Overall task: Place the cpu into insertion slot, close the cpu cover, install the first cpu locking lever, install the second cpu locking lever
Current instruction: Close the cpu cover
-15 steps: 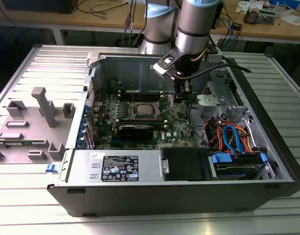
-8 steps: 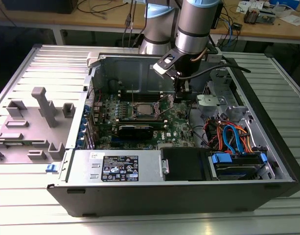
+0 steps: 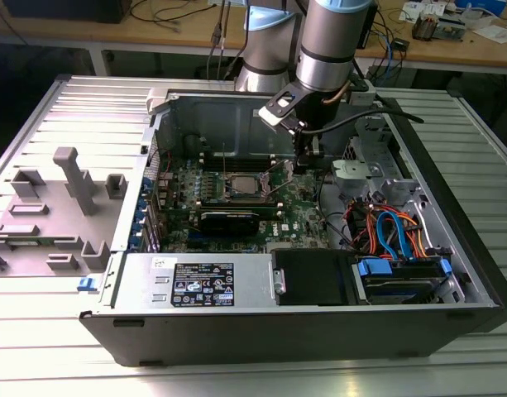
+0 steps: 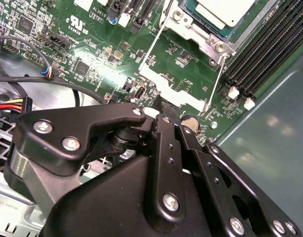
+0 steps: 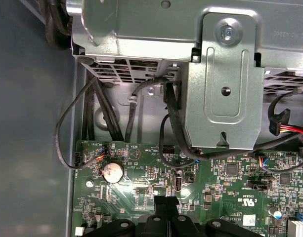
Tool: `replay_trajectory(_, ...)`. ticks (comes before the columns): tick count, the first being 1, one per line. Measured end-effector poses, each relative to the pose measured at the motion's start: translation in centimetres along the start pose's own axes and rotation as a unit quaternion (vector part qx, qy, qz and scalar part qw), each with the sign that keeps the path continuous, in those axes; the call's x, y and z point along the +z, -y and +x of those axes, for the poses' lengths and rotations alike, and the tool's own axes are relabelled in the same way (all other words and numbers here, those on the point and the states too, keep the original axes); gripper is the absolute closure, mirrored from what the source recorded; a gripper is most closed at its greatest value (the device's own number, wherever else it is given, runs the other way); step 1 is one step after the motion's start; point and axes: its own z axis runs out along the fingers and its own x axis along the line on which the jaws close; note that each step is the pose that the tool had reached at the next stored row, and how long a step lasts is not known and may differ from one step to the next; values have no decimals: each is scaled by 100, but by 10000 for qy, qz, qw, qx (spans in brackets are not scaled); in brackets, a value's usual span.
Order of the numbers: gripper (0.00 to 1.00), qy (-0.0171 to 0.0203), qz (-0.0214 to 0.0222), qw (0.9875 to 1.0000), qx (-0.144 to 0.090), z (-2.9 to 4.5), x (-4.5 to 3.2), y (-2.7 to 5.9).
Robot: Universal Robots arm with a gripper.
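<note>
We are looking into an open computer case (image 3: 319, 341) lying on a ribbed metal table (image 3: 38, 368). The chip (image 3: 244, 187) is sitting in the socket (image 3: 267, 190) in the middle of the green board (image 3: 301, 217), with its silver top facing up. In the second wrist view, the cover (image 4: 200, 42) is swung open away from the chip, beside the long black memory slots (image 4: 270, 44). One thin wire lever (image 4: 152, 47) is standing upright on the far side of the socket from the cover; we cannot tell whether the other is latched. The gripper (image 3: 303, 161) is hanging just beside the socket, on the exterior view's right. Its fingers (image 5: 161, 203) are pressed together, pinching nothing we can see, low over the board near the coin battery (image 5: 112, 171).
</note>
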Motion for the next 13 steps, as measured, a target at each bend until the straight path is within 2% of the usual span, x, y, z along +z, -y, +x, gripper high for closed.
replay_trajectory(13, 89, 0, 2, 10000, 0, 3, 1, 59)
